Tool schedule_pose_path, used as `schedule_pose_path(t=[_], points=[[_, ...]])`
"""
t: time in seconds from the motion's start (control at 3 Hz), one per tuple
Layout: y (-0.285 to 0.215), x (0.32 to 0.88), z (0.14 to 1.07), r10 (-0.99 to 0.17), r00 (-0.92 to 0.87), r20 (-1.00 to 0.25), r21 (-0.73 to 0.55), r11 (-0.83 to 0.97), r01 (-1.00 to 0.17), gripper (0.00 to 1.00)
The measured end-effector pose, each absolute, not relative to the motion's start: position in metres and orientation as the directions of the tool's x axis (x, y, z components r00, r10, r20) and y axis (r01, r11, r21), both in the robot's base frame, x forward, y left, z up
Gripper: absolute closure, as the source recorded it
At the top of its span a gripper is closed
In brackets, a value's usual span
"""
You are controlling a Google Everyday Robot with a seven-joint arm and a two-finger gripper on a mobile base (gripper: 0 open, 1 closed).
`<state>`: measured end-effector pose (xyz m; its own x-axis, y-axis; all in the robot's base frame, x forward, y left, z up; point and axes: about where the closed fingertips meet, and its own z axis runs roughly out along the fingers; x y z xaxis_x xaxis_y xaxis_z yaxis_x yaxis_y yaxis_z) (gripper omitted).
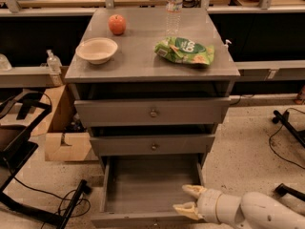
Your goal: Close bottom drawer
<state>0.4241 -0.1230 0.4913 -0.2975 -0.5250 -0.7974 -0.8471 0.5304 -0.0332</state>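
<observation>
The bottom drawer [143,187] of the grey cabinet is pulled far out and is empty inside; its front panel [138,220] lies at the bottom edge of the view and its knob is just in view. My gripper [186,199] reaches in from the lower right, over the drawer's front right corner, its two cream fingers [193,191] spread apart and holding nothing. The white arm [257,211] trails off to the lower right.
Above are the mid-width drawer front [153,145] and the widest one [152,112], each with a round knob. On the cabinet top [143,56] sit an apple [117,24], a bowl [96,49], a chip bag [185,50] and a water bottle [174,3]. A cardboard box [66,142] and black frame [28,175] stand left.
</observation>
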Motion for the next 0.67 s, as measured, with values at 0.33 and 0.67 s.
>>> schedule_pose_path(t=[0.33, 0.67], points=[[-0.113, 0.416, 0.404, -0.456, -0.403, -0.794, 0.099, 0.557, -0.824, 0.78], [-0.106, 0.411, 0.36, -0.476, -0.48, -0.737, 0.172, 0.555, -0.814, 0.99]])
